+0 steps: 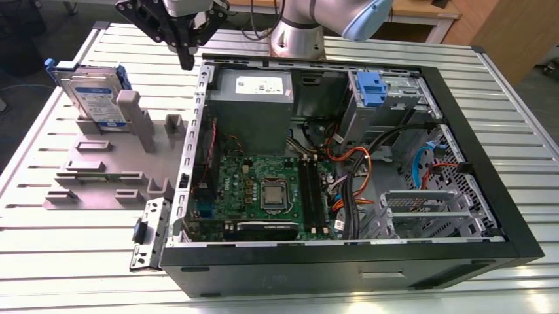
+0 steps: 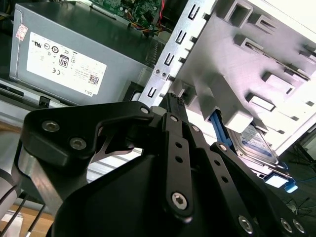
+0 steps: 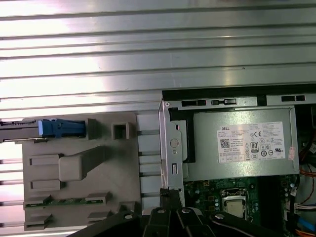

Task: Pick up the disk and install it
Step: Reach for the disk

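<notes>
The disk (image 1: 91,97) stands on edge in a grey fixture (image 1: 109,173) at the exterior view's left, a silver drive with a white-and-blue label in a blue carrier. In the first wrist view the disk (image 3: 57,128) shows edge-on as a blue strip. In the second wrist view the disk (image 2: 253,141) rests against a fixture post. My gripper (image 1: 186,63) hangs over the far left corner of the open computer case (image 1: 454,131), to the right of the disk and apart from it. In both wrist views the gripper (image 2: 173,98) (image 3: 170,193) has its fingers together on nothing.
Inside the case, a grey power supply (image 1: 253,98) with a white sticker lies nearest the gripper. There are also a motherboard (image 1: 262,190), loose cables (image 1: 354,163), a blue latch (image 1: 371,88) in the far bay and a metal drive cage (image 1: 419,209). The slatted metal table (image 1: 78,261) surrounds everything.
</notes>
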`<state>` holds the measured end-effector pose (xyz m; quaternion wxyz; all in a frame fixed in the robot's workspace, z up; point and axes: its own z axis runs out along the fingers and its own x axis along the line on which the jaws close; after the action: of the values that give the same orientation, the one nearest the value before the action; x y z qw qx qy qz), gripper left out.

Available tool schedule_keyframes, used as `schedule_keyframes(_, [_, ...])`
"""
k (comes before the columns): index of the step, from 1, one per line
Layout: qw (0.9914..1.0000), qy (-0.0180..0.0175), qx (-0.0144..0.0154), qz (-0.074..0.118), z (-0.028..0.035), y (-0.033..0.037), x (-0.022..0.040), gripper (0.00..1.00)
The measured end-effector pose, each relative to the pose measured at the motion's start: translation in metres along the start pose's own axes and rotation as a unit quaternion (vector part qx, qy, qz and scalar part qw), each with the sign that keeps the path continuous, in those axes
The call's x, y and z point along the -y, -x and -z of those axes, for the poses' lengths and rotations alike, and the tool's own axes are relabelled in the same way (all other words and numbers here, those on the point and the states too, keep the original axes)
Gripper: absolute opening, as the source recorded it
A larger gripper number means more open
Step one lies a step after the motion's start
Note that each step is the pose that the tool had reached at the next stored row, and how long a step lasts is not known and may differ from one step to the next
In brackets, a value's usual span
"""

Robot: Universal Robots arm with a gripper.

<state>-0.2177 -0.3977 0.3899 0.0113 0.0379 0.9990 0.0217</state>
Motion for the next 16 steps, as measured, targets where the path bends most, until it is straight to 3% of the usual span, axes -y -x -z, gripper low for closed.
schedule_keyframes(16, [1.0, 0.0001, -0.0002, 0.0, -0.0004, -0.009, 0.0004, 0.11])
